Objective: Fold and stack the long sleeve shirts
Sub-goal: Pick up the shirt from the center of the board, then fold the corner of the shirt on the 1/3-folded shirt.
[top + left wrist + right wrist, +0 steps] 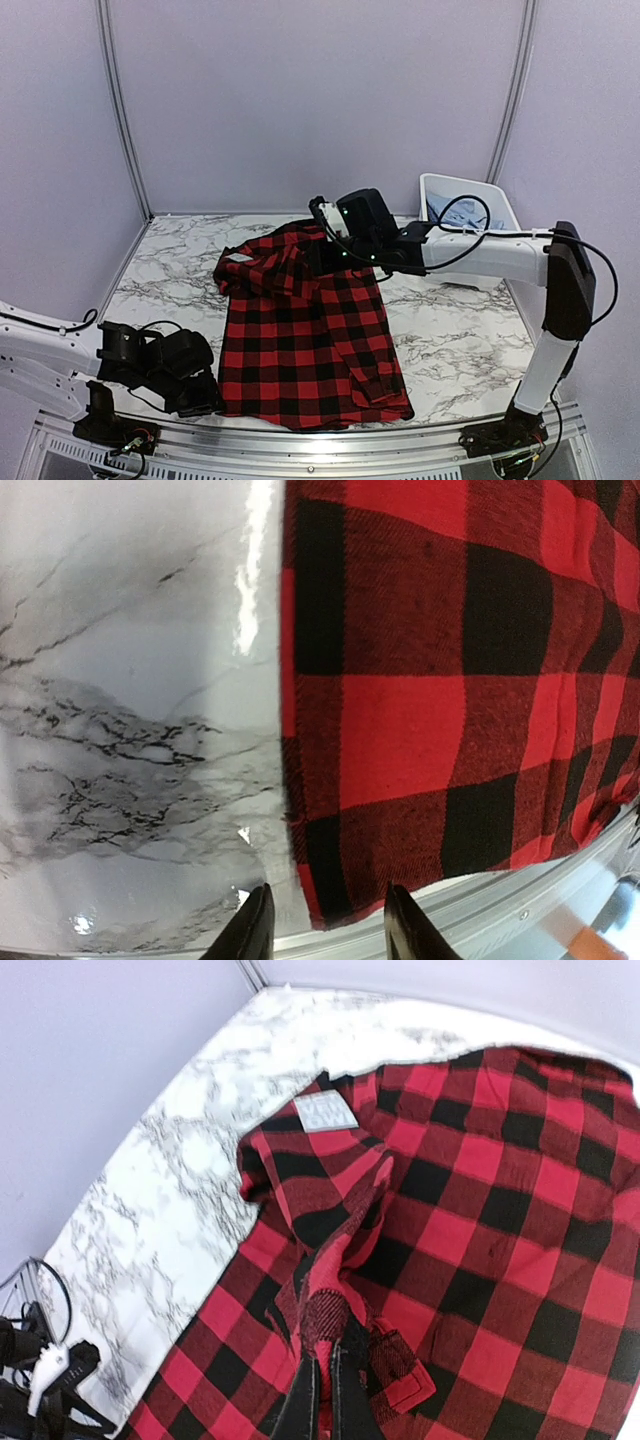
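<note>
"What was the right pincer (325, 1360) doing?"

"It was shut tight on a bunched bit of the red-and-black shirt (480, 1220), near its middle. The bit looked like a sleeve. I think the pincer lifted it so it could lay it across the shirt for a fold."

"And the left pincer (328, 925)?"

"Its two fingers stood apart and held nothing. The near corner of the shirt's bottom edge lay just between them. I guess it was there to pinch that corner, or to keep it flat."

"Where was the shirt?"

"It lay spread on the marble table (170, 260), with its collar at the far side and its bottom edge at the near rim."

"Any words on it?"

"A small pale tag (325, 1112) sat on the bunched bit. It had marks on it, but they were too blurry to read."

"Any more shirts?"

"A white tub (455, 179) stood at the far right corner, well apart. Some light blue cloth (447, 208) lay in it. It may have been another shirt."
</note>
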You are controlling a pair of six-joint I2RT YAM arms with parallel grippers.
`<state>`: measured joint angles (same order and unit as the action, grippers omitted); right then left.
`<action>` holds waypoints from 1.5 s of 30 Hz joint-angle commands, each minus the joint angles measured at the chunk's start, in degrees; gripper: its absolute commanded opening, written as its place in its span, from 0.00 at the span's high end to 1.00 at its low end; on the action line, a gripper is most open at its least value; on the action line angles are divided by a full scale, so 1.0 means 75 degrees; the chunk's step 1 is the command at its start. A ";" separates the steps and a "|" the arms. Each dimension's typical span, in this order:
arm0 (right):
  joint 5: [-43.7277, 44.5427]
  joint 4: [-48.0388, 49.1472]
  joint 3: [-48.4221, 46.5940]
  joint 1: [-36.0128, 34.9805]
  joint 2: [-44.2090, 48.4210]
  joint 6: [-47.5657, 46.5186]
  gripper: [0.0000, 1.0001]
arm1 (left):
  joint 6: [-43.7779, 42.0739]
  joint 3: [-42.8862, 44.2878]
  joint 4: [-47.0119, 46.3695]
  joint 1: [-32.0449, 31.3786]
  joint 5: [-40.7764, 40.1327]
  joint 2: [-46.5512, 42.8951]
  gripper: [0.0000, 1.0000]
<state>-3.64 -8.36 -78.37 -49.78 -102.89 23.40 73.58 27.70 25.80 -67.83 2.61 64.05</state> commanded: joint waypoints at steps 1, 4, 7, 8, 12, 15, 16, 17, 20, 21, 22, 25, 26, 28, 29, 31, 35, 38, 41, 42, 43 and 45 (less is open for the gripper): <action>0.0224 -0.0358 -0.0754 -0.0086 0.0213 -0.0367 1.00 | 0.0729 -0.0448 -0.0505 -0.0061 -0.0011 -0.0170 0.65; 0.0299 -0.0533 -0.1133 -0.0085 0.0219 -0.0513 1.00 | 0.0959 -0.0647 -0.0820 -0.0062 -0.0025 -0.0270 0.69; 0.0397 -0.0723 -0.1560 -0.0099 0.0176 -0.0658 1.00 | 0.1016 -0.0659 -0.0904 -0.0073 -0.0139 -0.0284 0.72; 0.0436 -0.0779 -0.1706 -0.0093 0.0156 -0.0711 1.00 | 0.1033 -0.0659 -0.0957 -0.0073 -0.0120 -0.0265 0.72; 0.0882 -0.0997 -0.2321 -0.0090 0.0046 -0.0975 1.00 | 0.1093 -0.0641 -0.1161 -0.0161 -0.0114 -0.0099 0.76; 0.1047 -0.1211 -0.2807 -0.0096 -0.0122 -0.1215 1.00 | 0.1090 -0.0597 -0.1224 -0.0218 -0.0120 -0.0009 0.87; 0.1078 -0.1287 -0.2968 -0.0096 -0.0186 -0.1289 1.00 | 0.1086 -0.0566 -0.1225 -0.0233 -0.0128 0.0001 0.92; 0.1142 -0.1365 -0.3120 -0.0090 -0.0249 -0.1367 1.00 | 0.1060 -0.0530 -0.1225 -0.0252 -0.0138 -0.0005 0.97; 0.1482 -0.1583 -0.3529 -0.0093 -0.0390 -0.1688 1.00 | 0.0930 -0.0390 -0.1208 -0.0316 -0.0198 -0.0088 1.00; 0.1596 -0.1648 -0.3669 -0.0094 -0.0433 -0.1804 1.00 | 0.0891 -0.0335 -0.1159 -0.0335 -0.0211 -0.0124 1.00; 0.1749 -0.1769 -0.3823 -0.0097 -0.0479 -0.1923 1.00 | 0.0824 -0.0265 -0.1120 -0.0356 -0.0234 -0.0151 1.00; 0.2192 -0.2026 -0.4296 -0.0072 -0.0619 -0.2323 1.00 | 0.0374 0.0149 -0.0884 -0.0420 -0.0298 -0.0153 1.00; 0.2374 -0.2087 -0.4421 -0.0065 -0.0643 -0.2456 1.00 | 0.0144 0.0430 -0.0825 -0.0433 -0.0301 -0.0068 1.00; 0.2558 -0.2178 -0.4616 -0.0023 -0.0669 -0.2676 1.00 | -0.0292 0.0923 -0.0582 -0.0493 -0.0301 0.0142 1.00; 0.2621 -0.2202 -0.4681 0.0005 -0.0663 -0.2779 1.00 | -0.0526 0.1181 -0.0448 -0.0514 -0.0487 0.0275 1.00; 0.2743 -0.2218 -0.4769 0.0103 -0.0623 -0.2965 1.00 | -0.0928 0.1648 -0.0195 -0.0549 -0.0550 0.0564 1.00; 0.2730 -0.2178 -0.4844 0.0477 -0.0448 -0.3107 1.00 | -0.1568 0.2347 -0.0054 -0.0582 -0.0440 0.1141 1.00; 0.2652 -0.2130 -0.4862 0.0779 -0.0296 -0.3303 1.00 | -0.1985 0.2764 -0.0023 -0.0600 -0.0372 0.1545 1.00; 0.2692 -0.2195 -0.4821 0.1024 -0.0146 -0.3430 1.00 | -0.2411 0.3219 0.0026 -0.0600 -0.0372 0.1938 1.00; 0.2735 -0.2201 -0.4771 0.1088 -0.0074 -0.3476 1.00 | -0.2539 0.3436 0.0033 -0.0600 -0.0372 0.2122 1.00; 0.2754 -0.2185 -0.4688 0.1154 0.0011 -0.3526 1.00 | -0.2650 0.3591 0.0036 -0.0597 -0.0180 0.2258 1.00; 0.2780 -0.2142 -0.4477 0.1265 0.0169 -0.3617 1.00 | -0.2907 0.3948 0.0039 -0.0600 -0.0029 0.2581 1.00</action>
<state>15.86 -24.69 -112.31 -41.71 -106.67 -1.30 57.98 52.14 24.10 -71.94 0.23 79.94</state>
